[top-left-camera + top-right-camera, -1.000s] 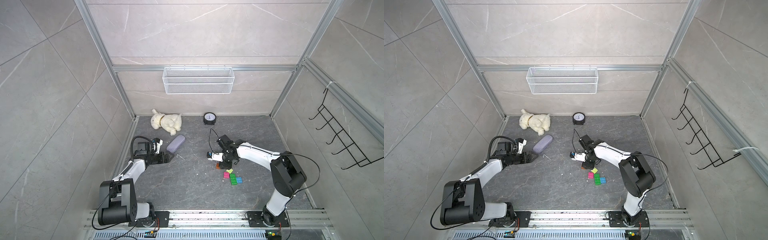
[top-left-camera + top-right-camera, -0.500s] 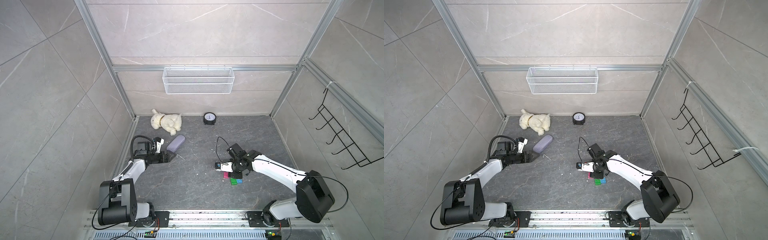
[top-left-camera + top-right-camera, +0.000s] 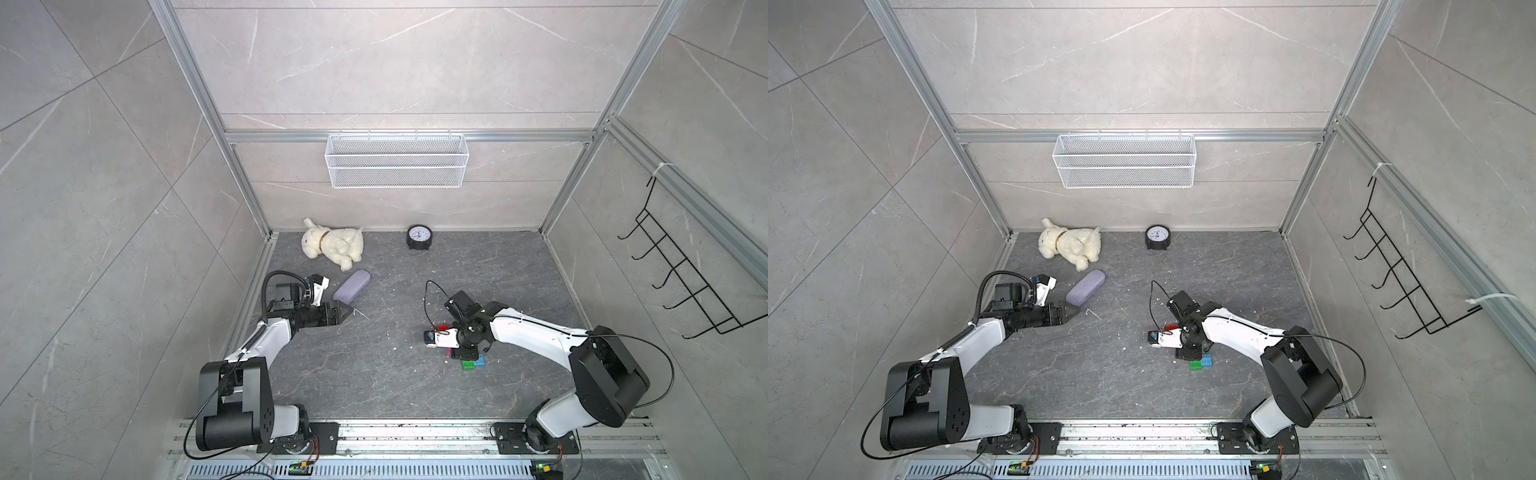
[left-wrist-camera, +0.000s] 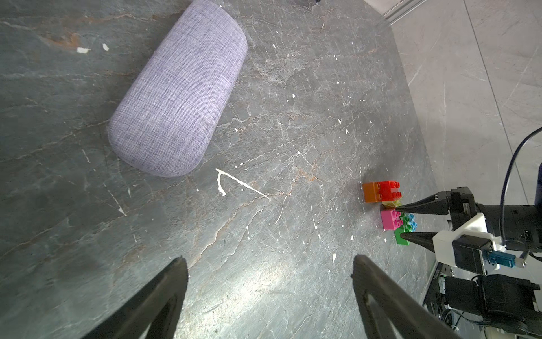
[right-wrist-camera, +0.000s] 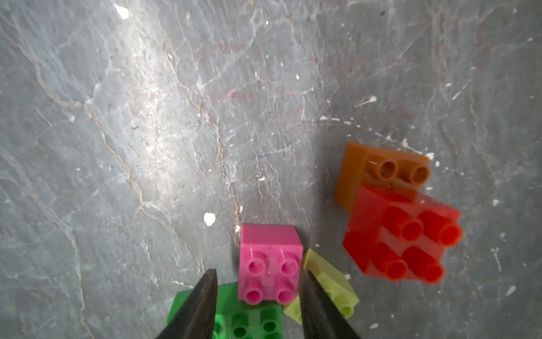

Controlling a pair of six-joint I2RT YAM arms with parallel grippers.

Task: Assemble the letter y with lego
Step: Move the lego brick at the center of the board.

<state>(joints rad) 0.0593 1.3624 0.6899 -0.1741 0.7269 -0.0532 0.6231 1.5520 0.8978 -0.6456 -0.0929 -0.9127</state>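
Observation:
The lego lies in a loose cluster on the dark floor; no letter y figure shows. In the right wrist view a red brick point(image 5: 401, 232) sits stacked on an orange one point(image 5: 352, 173). Beside them are a pink brick point(image 5: 269, 264), a yellow-green brick point(image 5: 331, 281) and a green brick point(image 5: 234, 311). A blue brick point(image 4: 413, 220) shows to the right of the green one. My right gripper point(image 5: 258, 274) points down over the cluster, open narrowly, a finger on each side of the pink brick with a gap on one side. My left gripper point(image 4: 268, 258) hangs wide open and empty, far off.
A lilac oblong case point(image 3: 352, 286) lies just beyond the left gripper point(image 3: 347, 311). A white plush dog point(image 3: 332, 247) and a small black clock point(image 3: 419, 237) sit by the back wall. A wire basket point(image 3: 395, 166) hangs on that wall, a hook rack point(image 3: 685, 282) on the right wall.
My right gripper has moved toward the front and right, down onto the brick cluster, and its jaws have narrowed around the pink brick. The left arm has not moved.

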